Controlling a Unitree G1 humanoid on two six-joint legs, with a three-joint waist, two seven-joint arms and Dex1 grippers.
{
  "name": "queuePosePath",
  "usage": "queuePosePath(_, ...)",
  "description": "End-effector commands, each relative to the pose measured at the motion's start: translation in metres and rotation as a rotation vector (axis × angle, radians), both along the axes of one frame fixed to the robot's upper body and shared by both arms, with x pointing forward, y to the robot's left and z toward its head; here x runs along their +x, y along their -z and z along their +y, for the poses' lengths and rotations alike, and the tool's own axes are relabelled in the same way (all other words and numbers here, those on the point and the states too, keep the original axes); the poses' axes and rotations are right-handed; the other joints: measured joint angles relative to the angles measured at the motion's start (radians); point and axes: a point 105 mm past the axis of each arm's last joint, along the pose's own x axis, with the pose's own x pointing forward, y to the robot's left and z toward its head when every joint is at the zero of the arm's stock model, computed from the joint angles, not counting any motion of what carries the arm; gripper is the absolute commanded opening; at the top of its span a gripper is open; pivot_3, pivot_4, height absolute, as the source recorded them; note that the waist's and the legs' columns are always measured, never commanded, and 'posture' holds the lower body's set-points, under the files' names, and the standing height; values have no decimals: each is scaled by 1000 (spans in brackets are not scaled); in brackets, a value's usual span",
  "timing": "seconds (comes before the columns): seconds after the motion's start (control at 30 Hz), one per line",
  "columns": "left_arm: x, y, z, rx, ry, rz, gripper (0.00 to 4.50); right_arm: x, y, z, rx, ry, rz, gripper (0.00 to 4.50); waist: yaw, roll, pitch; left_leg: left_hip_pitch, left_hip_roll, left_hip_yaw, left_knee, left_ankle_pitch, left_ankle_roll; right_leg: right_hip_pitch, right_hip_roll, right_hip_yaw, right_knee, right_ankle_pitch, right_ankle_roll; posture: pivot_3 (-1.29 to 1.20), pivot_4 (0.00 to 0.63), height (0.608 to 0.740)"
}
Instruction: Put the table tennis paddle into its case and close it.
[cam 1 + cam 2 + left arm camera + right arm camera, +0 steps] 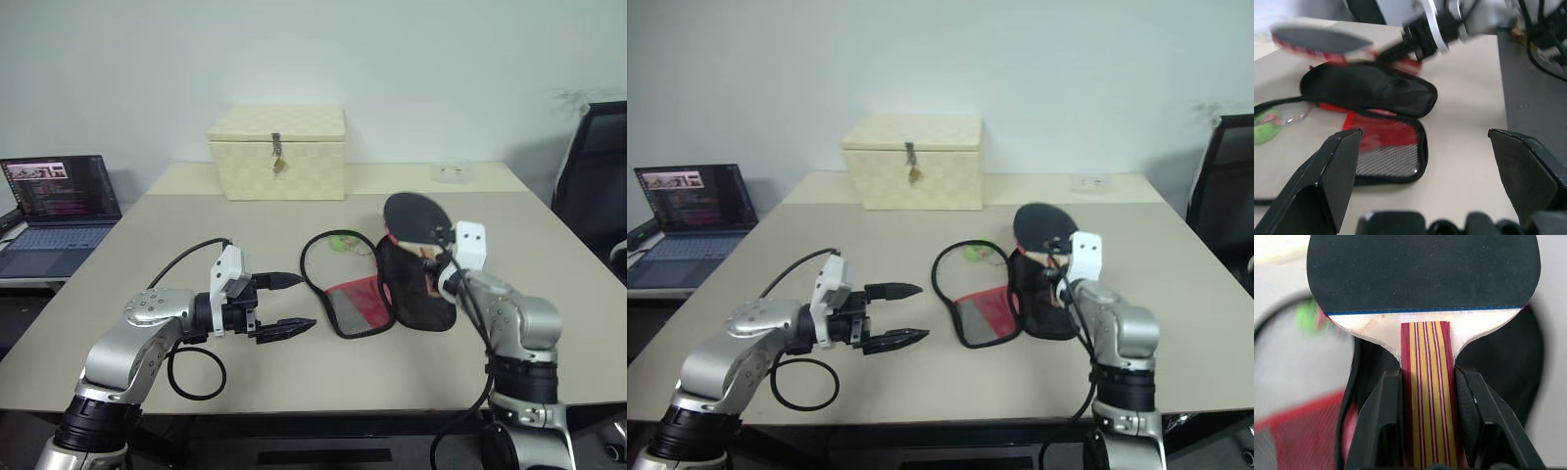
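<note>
Beige bench [294, 372]: right pincer [1426, 396] clamped on the table tennis paddle [1422, 279] handle, blade above the open case [387, 294]. Paddle looks stiff and light; handle grip seems right. Case looks floppy. Left pincer [286, 305] wide open, empty.

Soft, even indoor light falls from overhead, leaving the beige worktop [294, 225] bright without glare and casting only faint shadows beneath the open case [377, 294] and the cream box [277, 152]. In the left wrist view the paddle [1317, 39] and the right arm behind it are smeared with motion blur, while that view's 2 black fingers [1327, 181] look sharp. In the right wrist view the paddle's handle is crisp and everything behind it is out of focus.
</note>
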Motion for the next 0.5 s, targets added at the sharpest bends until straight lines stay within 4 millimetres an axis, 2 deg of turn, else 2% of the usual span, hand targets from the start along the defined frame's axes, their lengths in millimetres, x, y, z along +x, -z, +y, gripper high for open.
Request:
queuePosePath(0.03, -4, -10, -1, -8, 12, -45, 4500, 1, -19, -2, -29, 18, -104, 1055, 1, 0, 0, -2, 0, -1, 0, 0, 0, -2, 0, 0, 0, 0, 1, 0, 150, 740)
queuePosePath(0.27, -5, -10, 0, -7, 2, -45, 4500, 7, -5, -9, -71, 31, -79, 1055, -2, 0, 0, -4, 1, 0, 0, 0, 0, -7, 0, 0, 2, 1, 1, 0, 150, 740)
queuePosePath(0.5, -6, -9, 1, -7, -4, -46, 4500, 2, 9, -9, -91, 18, -42, 1055, -2, 0, 0, -8, 2, 1, 0, 0, 0, -11, 0, 1, 3, 1, 0, 0, 150, 740)
